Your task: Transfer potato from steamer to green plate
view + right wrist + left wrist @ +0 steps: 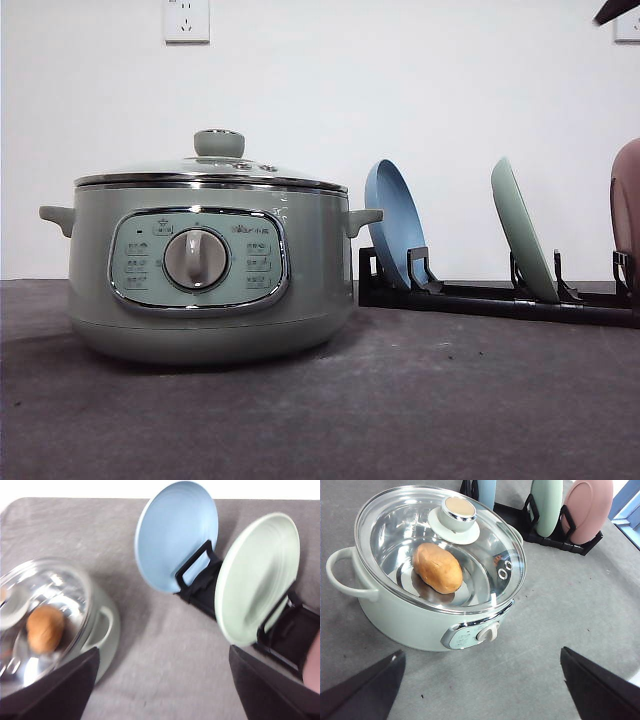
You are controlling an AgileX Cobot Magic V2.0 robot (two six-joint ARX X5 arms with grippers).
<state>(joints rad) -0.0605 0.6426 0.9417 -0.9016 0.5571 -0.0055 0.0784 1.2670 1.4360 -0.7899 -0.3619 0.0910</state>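
Below, grey table point(450, 400), white wall point(400, 90)

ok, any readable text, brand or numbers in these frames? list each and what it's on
Nothing reads cleanly.
Steamer control panel: small button labels around the dial, too small to read.
Brand mark at the panel's upper right: Chinese characters, too blurred to quote.
Panel in the left wrist view: faint marks, unreadable.
Potato, green plate, blue plate, lid: no text.
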